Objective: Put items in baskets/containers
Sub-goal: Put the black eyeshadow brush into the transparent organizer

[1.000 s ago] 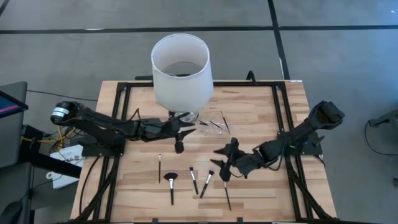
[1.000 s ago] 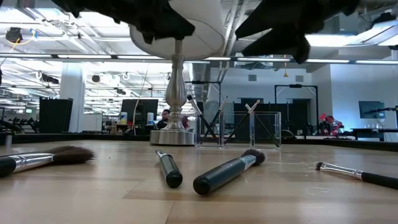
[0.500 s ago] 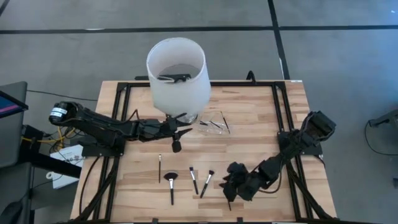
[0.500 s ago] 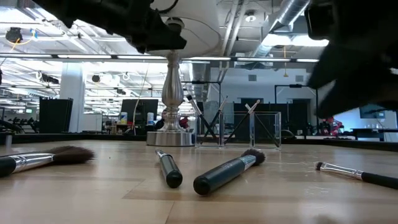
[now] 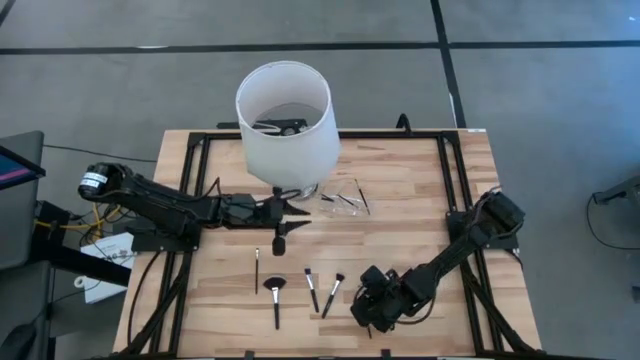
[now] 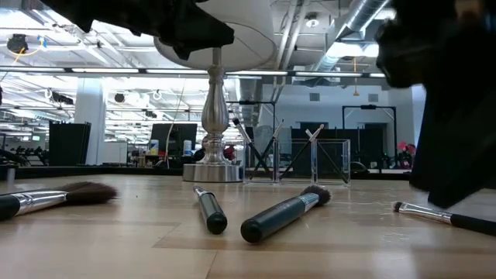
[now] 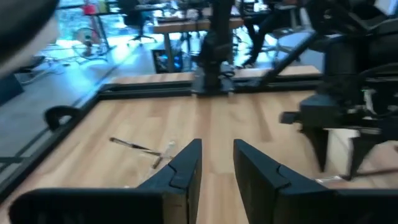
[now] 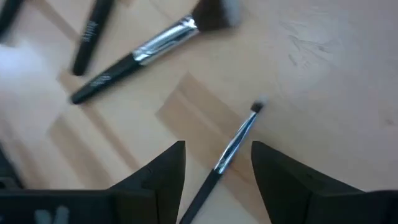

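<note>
Lying loose on the near part of the pale wooden table (image 5: 420,190) are several thin black-handled makeup brushes with silvery ferrules; the rightmost one (image 8: 233,146) sits directly between the spread fingers of the right gripper (image 8: 217,163), which holds nothing. In the overhead view that right gripper (image 5: 372,308) is low over the near-right part of the table, just right of a fluffy-tipped brush (image 5: 332,294), a slim brush (image 5: 312,289), a fan-headed brush (image 5: 275,298) and a short brush (image 5: 257,268). The small clear plastic tray (image 5: 345,199), with brushes already in it, stands farther back near the table's centre, beside a white-shaded lamp (image 5: 288,120). The step in hand looks like picking up the next brush. The next move probably calls for descending and closing squarely across the thin handle, then carrying it farther back to the tray. The left gripper (image 5: 283,220) waits left of the tray, slightly parted and empty.
</note>
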Robot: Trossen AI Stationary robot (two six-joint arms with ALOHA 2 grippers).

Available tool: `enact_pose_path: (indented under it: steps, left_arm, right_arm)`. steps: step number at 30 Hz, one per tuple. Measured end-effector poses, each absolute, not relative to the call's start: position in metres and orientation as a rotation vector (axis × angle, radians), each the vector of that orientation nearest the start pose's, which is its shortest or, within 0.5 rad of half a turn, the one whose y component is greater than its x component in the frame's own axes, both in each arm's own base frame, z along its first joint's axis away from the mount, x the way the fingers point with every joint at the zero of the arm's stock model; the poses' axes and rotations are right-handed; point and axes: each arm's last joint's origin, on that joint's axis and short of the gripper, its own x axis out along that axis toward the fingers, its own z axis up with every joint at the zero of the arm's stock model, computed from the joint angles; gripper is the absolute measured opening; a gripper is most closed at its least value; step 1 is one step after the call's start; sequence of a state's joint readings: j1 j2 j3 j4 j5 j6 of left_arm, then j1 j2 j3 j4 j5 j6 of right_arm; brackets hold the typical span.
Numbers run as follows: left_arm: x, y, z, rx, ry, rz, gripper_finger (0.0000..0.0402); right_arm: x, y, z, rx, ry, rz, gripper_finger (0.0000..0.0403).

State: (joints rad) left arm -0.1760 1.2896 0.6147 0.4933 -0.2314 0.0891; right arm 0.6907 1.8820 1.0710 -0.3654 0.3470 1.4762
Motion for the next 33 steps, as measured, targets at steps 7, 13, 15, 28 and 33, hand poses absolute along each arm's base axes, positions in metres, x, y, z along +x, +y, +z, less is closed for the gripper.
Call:
enact_pose_path:
  steps: [7, 13, 15, 28, 33]
  left_arm:
    - [0.264, -0.044, 0.227, 0.116, 0.200, 0.028, 0.0090]
    - [0.258, -0.043, 0.213, 0.095, 0.241, 0.036, 0.0090]
    - [0.257, -0.042, 0.210, 0.097, 0.247, 0.040, 0.0090]
    - [0.257, -0.042, 0.210, 0.098, 0.245, 0.043, 0.0090]
    - [0.257, -0.042, 0.210, 0.097, 0.244, 0.044, 0.0090]
  right_arm:
    - [0.286, 0.221, 0.118, 0.690, 0.952, -0.552, 0.0155]
    - [0.282, 0.226, 0.106, 0.634, 0.950, -0.600, 0.0128]
    - [0.282, 0.226, 0.102, 0.610, 0.937, -0.614, 0.0111]
    - [0.295, 0.195, 0.095, 0.312, 0.858, -0.696, 0.0036]
    - [0.303, 0.175, 0.093, 0.228, 0.922, -0.686, 0.0057]
